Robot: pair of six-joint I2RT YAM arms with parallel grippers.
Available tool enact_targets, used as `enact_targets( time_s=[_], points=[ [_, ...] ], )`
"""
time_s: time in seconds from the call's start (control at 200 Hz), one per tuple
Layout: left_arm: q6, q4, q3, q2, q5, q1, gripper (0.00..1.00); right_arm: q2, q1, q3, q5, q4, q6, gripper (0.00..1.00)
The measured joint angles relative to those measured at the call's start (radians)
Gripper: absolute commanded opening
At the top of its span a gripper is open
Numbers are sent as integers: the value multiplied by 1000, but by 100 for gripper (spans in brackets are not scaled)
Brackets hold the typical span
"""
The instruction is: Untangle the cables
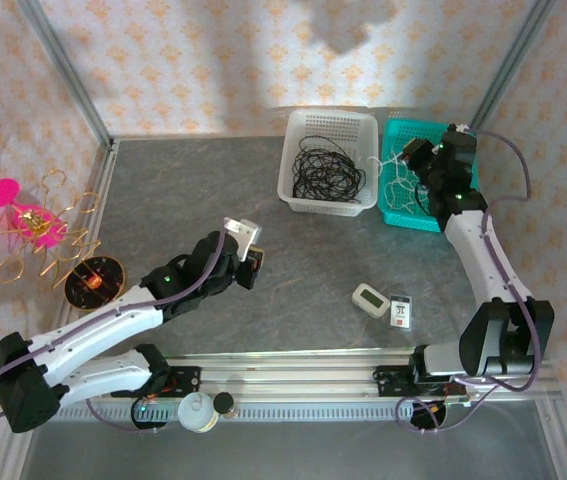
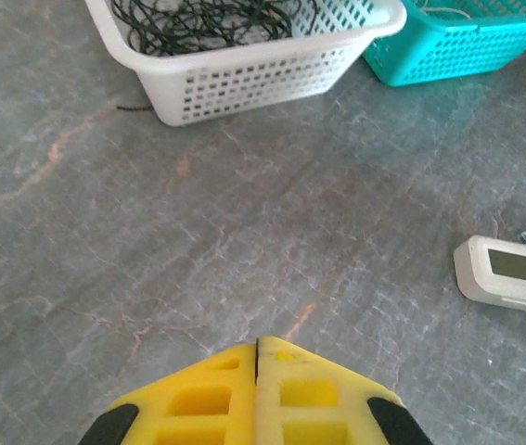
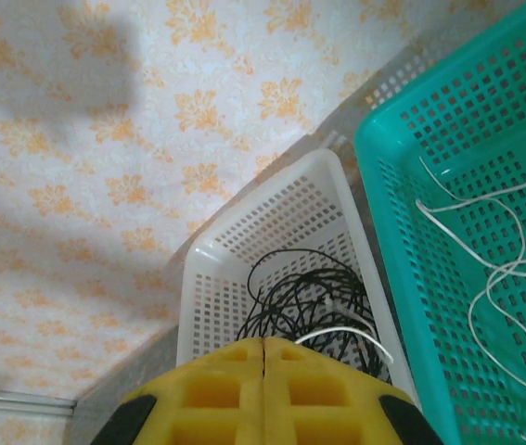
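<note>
Cables (image 1: 325, 168): walled by baskets (image 1: 328, 207); table (image 1: 183, 190) open nearward.
Look: black tangle (image 3: 290, 297), white strands (image 3: 485, 278).
Left gripper (image 2: 257, 350): closed, empty.
Right gripper (image 3: 263, 347): closed, hold unclear.

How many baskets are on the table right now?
2. The white basket sits at the back, holding black cables. The teal basket stands beside it on its right, holding white cables.

Black cables (image 1: 325, 168) are seen in the white basket (image 1: 328, 205), white cables (image 1: 395, 185) are picked out in the teal basket (image 1: 408, 222) just beside it, a grey veined table (image 1: 183, 200) is spread in front of it, and pale wallpaper (image 1: 193, 60) patterned with orange flowers is shown behind it.
</note>
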Motion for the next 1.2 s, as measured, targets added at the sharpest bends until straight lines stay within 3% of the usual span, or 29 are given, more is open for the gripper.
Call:
enact_targets(
  time_s=[0.305,0.455,0.626,0.891,1.011,1.061,1.196],
  points=[
    [-27,55,-15,41,79,0,0,19,-9,94,-13,-3,-31,0],
    [-45,95,-14,44,103,0,14,19,-19,168,24,-42,-93,0],
    [-76,148,-35,30,111,0,25,64,-34,317,170,-96,-204,0],
    [-114,188,-93,-3,110,0,25,267,-101,335,326,-86,-290,0],
    [-129,196,-100,-10,109,0,26,358,-123,293,372,-93,-312,13],
    [-132,196,-105,-16,107,0,26,372,-124,266,387,-95,-319,22],
    [-133,201,-113,-24,106,0,26,372,-123,186,425,-90,-336,32]
  ],
)
